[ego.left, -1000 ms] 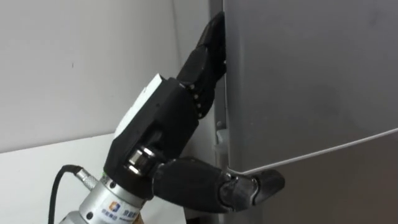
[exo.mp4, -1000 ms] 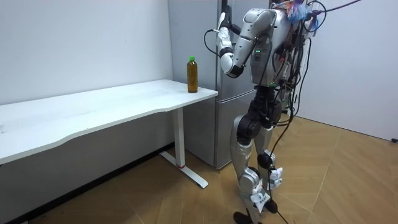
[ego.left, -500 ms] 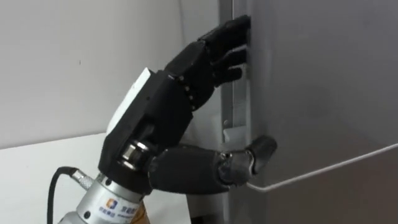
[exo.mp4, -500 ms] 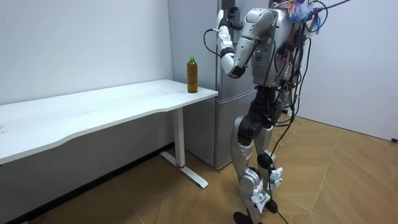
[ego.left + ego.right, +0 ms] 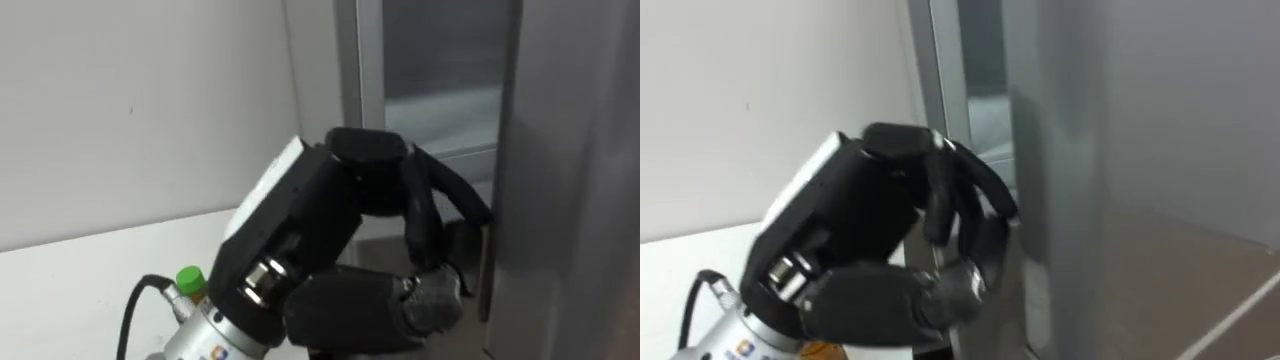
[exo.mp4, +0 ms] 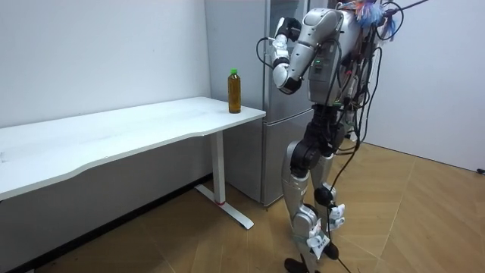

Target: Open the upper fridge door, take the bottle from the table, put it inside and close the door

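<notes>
The bottle point(image 6: 235, 91), amber with a green cap point(image 5: 190, 278), stands upright at the end of the white table point(image 6: 136, 129) nearest the fridge point(image 6: 250, 45). I stand in front of the tall grey fridge with my left arm raised. My left hand point(image 5: 340, 210) has its fingers point(image 5: 980, 205) curled round the left edge of the upper door point(image 5: 570, 150), thumb below. The door stands ajar, and a strip of the pale inside point(image 5: 440, 60) is visible past its edge. The bottle is below and to the left of that hand, apart from it.
A white wall point(image 5: 120, 100) runs behind the table, left of the fridge. In the room view the table's leg and foot point(image 6: 223, 205) stand between me and the wall, with wooden floor point(image 6: 424, 220) behind me.
My left hand's fingers went from straight against the door's edge to hooked round it. The upper door has swung out, opening a gap. The bottle has not moved.
</notes>
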Available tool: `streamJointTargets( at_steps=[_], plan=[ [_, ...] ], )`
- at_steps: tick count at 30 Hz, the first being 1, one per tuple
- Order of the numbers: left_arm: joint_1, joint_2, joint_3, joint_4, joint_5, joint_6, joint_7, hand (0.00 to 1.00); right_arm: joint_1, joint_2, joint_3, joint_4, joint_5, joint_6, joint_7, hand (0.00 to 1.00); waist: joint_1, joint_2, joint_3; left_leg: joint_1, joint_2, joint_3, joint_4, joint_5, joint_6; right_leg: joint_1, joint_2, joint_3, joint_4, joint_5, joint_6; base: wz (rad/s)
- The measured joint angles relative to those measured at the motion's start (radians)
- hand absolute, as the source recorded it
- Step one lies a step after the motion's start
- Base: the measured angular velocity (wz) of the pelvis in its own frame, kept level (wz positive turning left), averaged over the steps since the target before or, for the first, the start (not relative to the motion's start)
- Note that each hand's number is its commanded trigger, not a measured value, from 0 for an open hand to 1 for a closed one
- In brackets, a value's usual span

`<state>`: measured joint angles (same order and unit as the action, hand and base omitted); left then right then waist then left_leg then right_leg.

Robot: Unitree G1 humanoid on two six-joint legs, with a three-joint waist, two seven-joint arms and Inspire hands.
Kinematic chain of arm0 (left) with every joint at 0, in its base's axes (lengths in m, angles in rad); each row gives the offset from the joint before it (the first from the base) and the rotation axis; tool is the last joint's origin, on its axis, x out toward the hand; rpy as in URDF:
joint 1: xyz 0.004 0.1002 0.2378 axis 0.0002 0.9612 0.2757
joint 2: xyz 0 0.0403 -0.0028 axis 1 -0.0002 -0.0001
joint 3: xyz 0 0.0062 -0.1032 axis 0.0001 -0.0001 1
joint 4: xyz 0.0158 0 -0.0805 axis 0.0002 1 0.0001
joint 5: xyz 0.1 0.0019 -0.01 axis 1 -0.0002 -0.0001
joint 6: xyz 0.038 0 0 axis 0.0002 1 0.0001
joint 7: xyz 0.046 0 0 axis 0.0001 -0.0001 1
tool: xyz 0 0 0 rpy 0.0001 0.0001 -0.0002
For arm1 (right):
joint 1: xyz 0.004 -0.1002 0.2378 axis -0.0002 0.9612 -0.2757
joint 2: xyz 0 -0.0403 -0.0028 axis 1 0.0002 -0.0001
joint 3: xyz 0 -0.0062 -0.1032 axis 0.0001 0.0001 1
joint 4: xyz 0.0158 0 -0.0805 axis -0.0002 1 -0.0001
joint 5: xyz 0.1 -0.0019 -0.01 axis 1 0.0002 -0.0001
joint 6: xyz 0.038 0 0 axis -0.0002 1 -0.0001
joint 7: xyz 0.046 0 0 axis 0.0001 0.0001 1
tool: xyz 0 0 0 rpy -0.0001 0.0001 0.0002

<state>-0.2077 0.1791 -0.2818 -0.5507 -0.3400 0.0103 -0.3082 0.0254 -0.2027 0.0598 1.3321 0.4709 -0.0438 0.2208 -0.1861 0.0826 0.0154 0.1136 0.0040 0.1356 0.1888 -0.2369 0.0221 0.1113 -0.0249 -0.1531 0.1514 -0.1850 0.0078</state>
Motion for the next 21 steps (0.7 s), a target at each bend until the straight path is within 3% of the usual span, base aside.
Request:
streamJointTargets(
  at_steps=[1, 2, 14, 21],
  plan=[
    [0.000, 0.000, 0.000, 0.000, 0.000, 0.001, -0.004, 0.39, 0.000, 0.000, 0.000, 0.000, 0.000, 0.000, 0.000, 0.00, 0.000, 0.000, 0.0000, 0.000, 0.000, 0.001, 0.000, 0.000, 0.000, -0.001, 0.000, 0.001, 0.000, 0.000, 0.000, -0.08],
    [0.000, 0.000, 0.000, 0.000, 0.000, 0.002, -0.010, 0.00, 0.000, 0.000, 0.001, -0.002, 0.000, 0.000, 0.000, 0.00, 0.000, -0.001, -0.0001, -0.001, 0.000, 0.001, 0.000, 0.000, 0.000, -0.004, 0.000, 0.005, 0.000, 0.000, 0.000, -0.08],
    [0.000, 0.003, -0.040, 0.000, 0.028, 0.005, -0.028, 0.00, -0.001, 0.003, 0.014, -0.008, -0.010, -0.012, -0.002, 0.00, -0.001, -0.010, 0.0018, -0.001, 0.005, 0.001, -0.001, 0.000, 0.000, -0.011, 0.000, 0.014, 0.002, 0.000, 0.000, -0.03],
    [0.000, 0.003, -0.049, 0.000, 0.027, 0.005, -0.053, 0.00, 0.000, 0.002, 0.037, -0.016, -0.005, -0.021, -0.011, 0.00, -0.002, -0.012, -0.0001, -0.006, 0.004, 0.031, -0.001, 0.000, 0.000, -0.022, 0.001, 0.030, 0.004, 0.000, 0.000, -0.04]
  ],
)
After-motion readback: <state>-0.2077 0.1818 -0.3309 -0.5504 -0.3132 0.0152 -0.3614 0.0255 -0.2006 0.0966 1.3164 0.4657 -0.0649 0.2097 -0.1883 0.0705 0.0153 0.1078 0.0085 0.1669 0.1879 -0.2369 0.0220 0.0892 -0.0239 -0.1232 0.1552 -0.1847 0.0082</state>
